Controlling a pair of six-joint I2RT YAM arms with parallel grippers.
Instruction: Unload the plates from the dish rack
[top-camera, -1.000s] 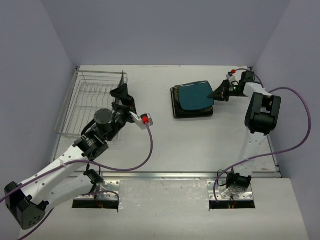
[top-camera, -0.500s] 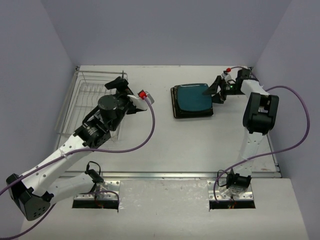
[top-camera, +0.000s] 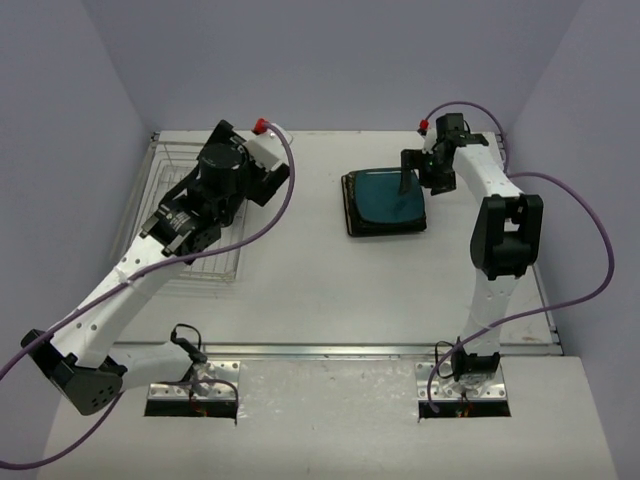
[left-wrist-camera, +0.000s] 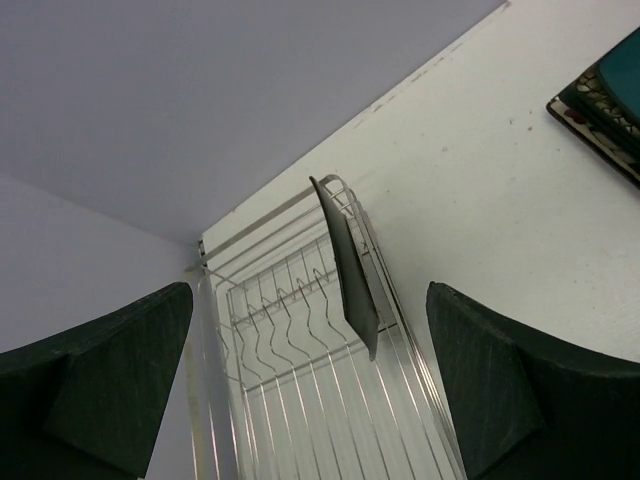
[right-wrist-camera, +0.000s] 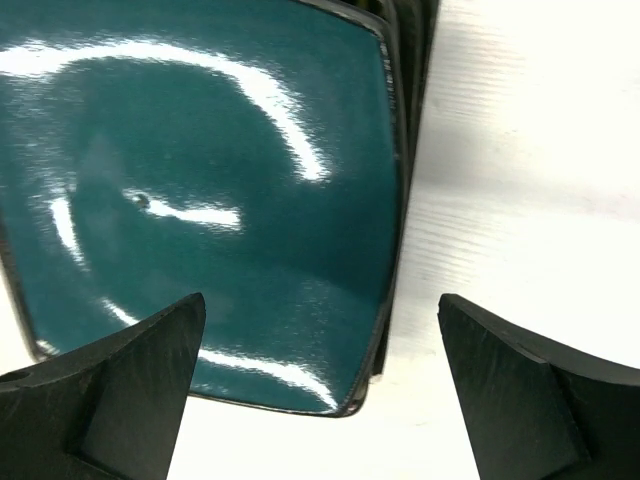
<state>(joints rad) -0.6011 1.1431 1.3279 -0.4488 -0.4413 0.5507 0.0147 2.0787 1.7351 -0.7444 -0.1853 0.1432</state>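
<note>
The silver wire dish rack (top-camera: 205, 262) stands at the table's left, largely covered by my left arm. One dark plate (left-wrist-camera: 350, 270) stands on edge at the far right end of the rack (left-wrist-camera: 300, 400); the top view hides it. My left gripper (left-wrist-camera: 310, 385) is open, above and short of that plate, touching nothing. At the centre right lies a stack of square plates (top-camera: 385, 200) with a teal plate (right-wrist-camera: 200, 200) on top. My right gripper (right-wrist-camera: 320, 390) is open above the teal plate's right edge, its fingers (right-wrist-camera: 540, 400) apart from it.
The stack of plates (left-wrist-camera: 610, 100) shows at the upper right of the left wrist view. Purple walls close the table at the back and both sides. Purple cables loop off both arms, the right arm's (top-camera: 590, 250) out over the table's right edge.
My right gripper has opened, let go of the teal plate on the stack and lifted off it. My left arm has swung toward the far end of the rack, still open.
</note>
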